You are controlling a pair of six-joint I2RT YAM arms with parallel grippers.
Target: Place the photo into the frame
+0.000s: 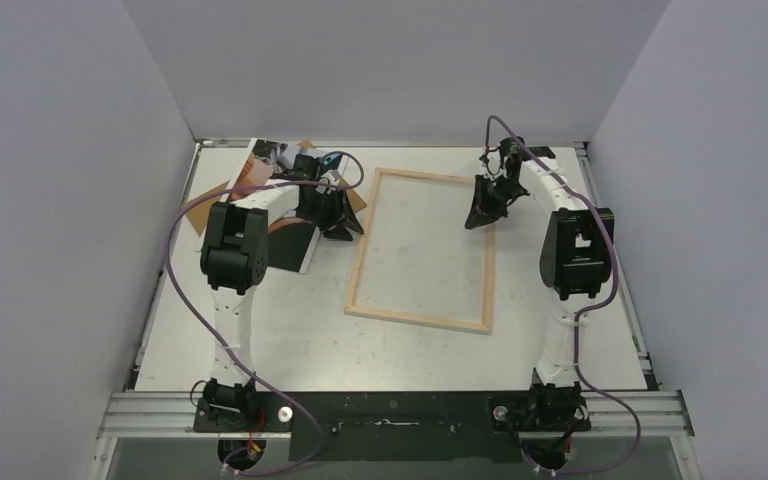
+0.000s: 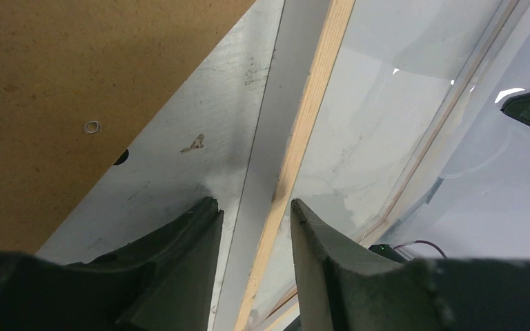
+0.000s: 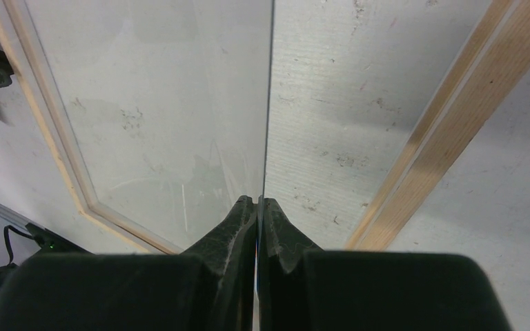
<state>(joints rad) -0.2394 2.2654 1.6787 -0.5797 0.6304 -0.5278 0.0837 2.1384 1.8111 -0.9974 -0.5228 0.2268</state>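
Arms arched inward: left claw [image 2: 252, 207] half open astride the rim of the frame [image 1: 356, 270], which lay flat mid-table, long axis near-to-far; right claw [image 3: 257, 201] pinched shut on the clear pane [image 3: 165, 103] edge; photo [image 1: 278, 160] lay far left.

The pale, scuffed table [image 1: 290, 330] is carrying the frame [image 1: 415, 320], which is lying flat near its middle, turned slightly askew, with the tabletop showing through it. Toward the far left corner a brown hardboard sheet [image 1: 208, 208] is lying at an angle, one corner reaching near the frame's left rim with a strip of bare table between them. The photo [image 1: 265, 160] is lying across that sheet.
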